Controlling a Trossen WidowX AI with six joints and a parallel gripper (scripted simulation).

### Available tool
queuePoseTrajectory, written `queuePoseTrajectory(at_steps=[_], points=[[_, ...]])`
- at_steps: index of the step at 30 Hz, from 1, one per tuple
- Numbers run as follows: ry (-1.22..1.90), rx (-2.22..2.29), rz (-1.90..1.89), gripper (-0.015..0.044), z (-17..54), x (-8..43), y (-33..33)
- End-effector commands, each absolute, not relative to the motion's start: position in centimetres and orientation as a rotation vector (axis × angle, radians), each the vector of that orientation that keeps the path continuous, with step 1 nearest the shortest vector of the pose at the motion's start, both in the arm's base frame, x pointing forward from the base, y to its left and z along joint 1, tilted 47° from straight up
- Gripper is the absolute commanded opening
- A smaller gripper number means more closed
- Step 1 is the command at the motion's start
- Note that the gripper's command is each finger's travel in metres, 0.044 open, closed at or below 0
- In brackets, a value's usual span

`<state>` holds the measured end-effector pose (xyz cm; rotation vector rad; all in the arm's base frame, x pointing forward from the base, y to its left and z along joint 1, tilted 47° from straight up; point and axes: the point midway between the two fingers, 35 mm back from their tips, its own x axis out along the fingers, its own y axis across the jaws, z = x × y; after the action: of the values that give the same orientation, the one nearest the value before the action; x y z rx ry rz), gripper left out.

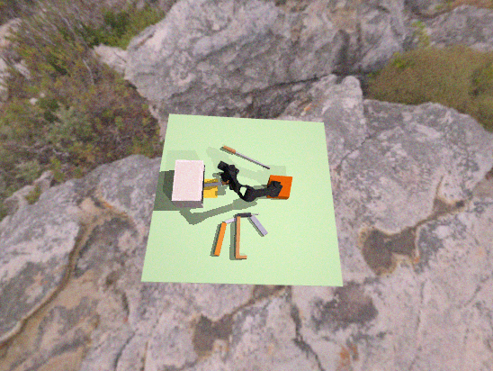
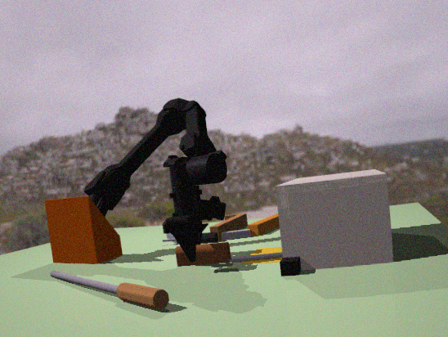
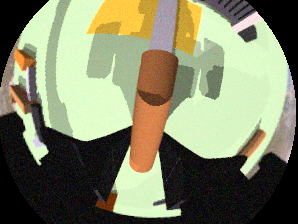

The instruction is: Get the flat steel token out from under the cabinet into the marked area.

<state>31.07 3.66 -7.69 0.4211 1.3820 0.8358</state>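
The pale cabinet (image 1: 188,180) (image 2: 335,221) stands with dark vent slots (image 3: 227,11) low on its front. The yellow marked area (image 1: 210,193) (image 2: 267,250) (image 3: 112,17) lies before it. My gripper (image 1: 226,182) (image 2: 193,257) (image 3: 147,131) is shut on the brown-orange handle of a tool (image 2: 218,251) (image 3: 157,75), low over the table in front of the area. The tool's grey shaft (image 1: 213,184) (image 2: 255,258) (image 3: 166,27) runs over the area to the cabinet's foot; its far end is hidden or out of frame. I cannot see the token.
A small black block (image 2: 290,266) (image 3: 248,34) is by the cabinet's front corner. A rod with an orange handle (image 1: 229,149) (image 2: 143,295) (image 3: 253,144) lies to one side. An orange-handled piece (image 1: 219,239), an L-shaped piece (image 1: 237,239) and a grey bar (image 1: 258,226) lie opposite. An orange block (image 1: 288,180) (image 2: 73,233) is at the arm's base.
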Motion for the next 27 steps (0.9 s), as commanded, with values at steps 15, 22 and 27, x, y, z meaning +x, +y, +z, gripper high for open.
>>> queuePoseTrajectory(at_steps=[15,22,27], points=[[1.388,0.422,0.837,0.0,-8.3,28.5,3.1],[1.388,0.422,0.836,0.0,-8.5,27.6,2.9],[1.388,0.422,0.836,0.0,-8.6,26.9,2.7]])
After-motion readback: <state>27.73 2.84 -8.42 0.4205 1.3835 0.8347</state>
